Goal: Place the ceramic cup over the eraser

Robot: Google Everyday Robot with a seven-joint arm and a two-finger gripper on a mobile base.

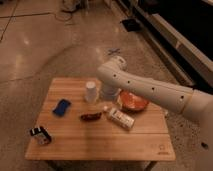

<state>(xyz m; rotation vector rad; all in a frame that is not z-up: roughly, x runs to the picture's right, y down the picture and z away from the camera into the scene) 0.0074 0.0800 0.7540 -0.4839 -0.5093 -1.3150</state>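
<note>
Camera view: my gripper [109, 93] hangs well above the far side of the table [100, 141], jaws spread wide and holding nothing. The white cup [90, 91] stands upright just to its left, so I judge a short reach sideways and down gets it. The eraser [40, 135] lies well apart at the near left corner (a long diagonal carry). I count one cup, one eraser, one orange bowl [133, 101], one blue pad [61, 107] and one carton [121, 119].

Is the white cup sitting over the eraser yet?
No, the ceramic cup stands at the back of the table beside the gripper, while the eraser lies uncovered near its front left corner.
</note>
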